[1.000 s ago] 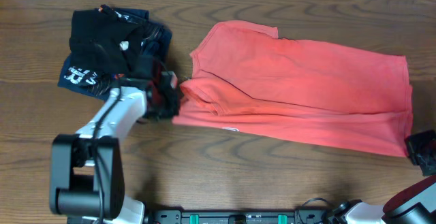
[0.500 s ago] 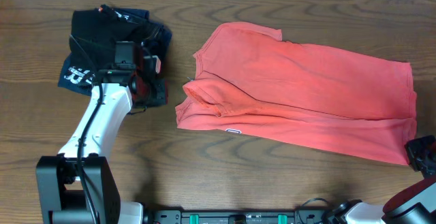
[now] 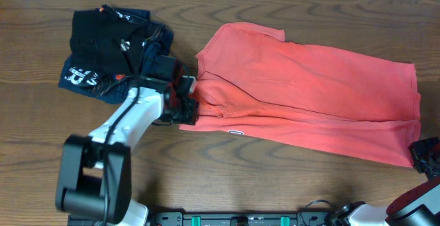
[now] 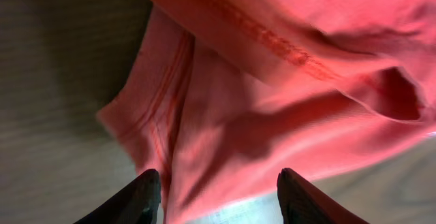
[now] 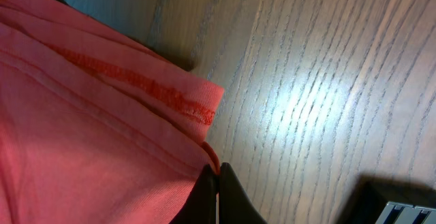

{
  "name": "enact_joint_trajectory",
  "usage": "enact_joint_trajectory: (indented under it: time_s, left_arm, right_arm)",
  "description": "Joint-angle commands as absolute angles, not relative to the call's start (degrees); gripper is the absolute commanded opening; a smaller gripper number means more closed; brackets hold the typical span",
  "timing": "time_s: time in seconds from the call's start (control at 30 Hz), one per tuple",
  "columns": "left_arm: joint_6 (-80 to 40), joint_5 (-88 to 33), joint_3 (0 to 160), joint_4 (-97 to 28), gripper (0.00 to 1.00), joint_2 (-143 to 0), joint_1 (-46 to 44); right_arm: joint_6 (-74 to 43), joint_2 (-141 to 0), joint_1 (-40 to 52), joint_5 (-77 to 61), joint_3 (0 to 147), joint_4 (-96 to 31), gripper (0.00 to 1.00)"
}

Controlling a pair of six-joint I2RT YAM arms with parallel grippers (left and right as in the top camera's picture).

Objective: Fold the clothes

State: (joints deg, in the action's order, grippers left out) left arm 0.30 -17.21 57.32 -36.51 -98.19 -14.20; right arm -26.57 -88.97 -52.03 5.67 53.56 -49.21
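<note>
The clothes (image 3: 309,102), a coral-red T-shirt, lie spread across the middle and right of the wooden table (image 3: 275,185), folded lengthwise with a bunched sleeve at the left end. My left gripper (image 3: 184,101) sits at that left edge. In the left wrist view it (image 4: 219,183) stands open, with the sleeve's cloth (image 4: 272,81) lying between and beyond its fingers. My right gripper (image 3: 425,154) is at the shirt's lower right corner. In the right wrist view it (image 5: 216,173) is shut, and the hem corner (image 5: 197,105) runs into its tips.
A folded black garment (image 3: 103,37) lies on a folded navy garment with white lettering (image 3: 82,75) at the back left, just beyond my left arm. Bare wood runs along the front of the table.
My left gripper swung left toward the dark garments, then came back to the shirt's left edge and opened. The shirt's left end shifted slightly. The right gripper stayed put.
</note>
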Motion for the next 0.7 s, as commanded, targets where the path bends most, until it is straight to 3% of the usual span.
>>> enact_joint_trajectory:
  time_s: [0.0,0.07,0.17,0.67]
  left_arm:
    - [1.50,-15.55,56.84,-35.42,0.56,-101.19,-14.57]
    - [1.61,-15.55,56.84,-34.81,0.46,-102.85,-14.57]
    - [1.93,-15.55,56.86,-34.81,0.06,-104.27,-14.55]
    - [-1.13,-11.68,70.72,-44.01,0.06,-95.83,-3.33]
  right_arm:
    - [-27.42,-88.12,-51.68,6.55,54.41,-49.10,0.01]
    - [-27.40,-88.12,-51.66,6.39,54.41,-49.12,0.01]
    - [-27.40,-88.12,-51.68,6.42,54.41,-49.04,0.01]
    - [-26.37,-88.12,-51.03,9.72,54.37,-50.15,0.01]
